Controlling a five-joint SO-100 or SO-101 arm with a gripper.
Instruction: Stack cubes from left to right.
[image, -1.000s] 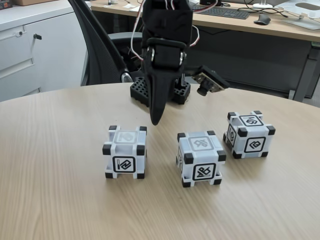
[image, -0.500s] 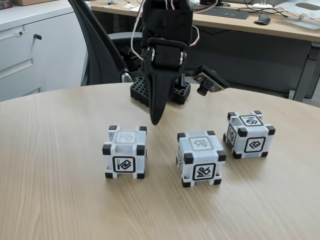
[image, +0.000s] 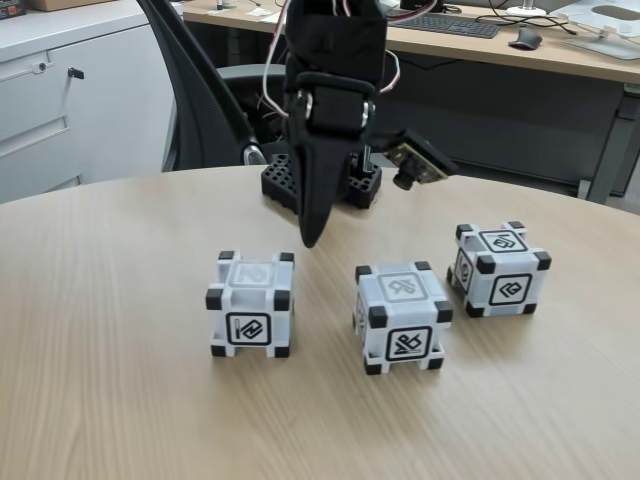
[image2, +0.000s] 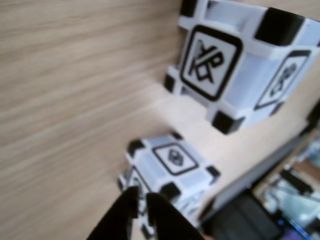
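On the desk in the fixed view, 3 cubes sit in a loose row, all apart from one another and none stacked. Nearest the camera is the middle cube, at about 5 o'clock from the centre of the picture. The left cube lies at about 8 o'clock from centre, a little further back. The right cube stands furthest of the 3, at about 3 o'clock.

Above and behind them hangs the end effector, its black tip pointing down just past the left cube's far right corner, at about 1 o'clock from that cube. Its fingers are nearly together, with only a thin slit between them in the wrist view, and they hold nothing.

This looks like the start of a retreat from the cubes, and the task is barely begun. The next move likely calls for drawing the hand up and back, away from the cubes.
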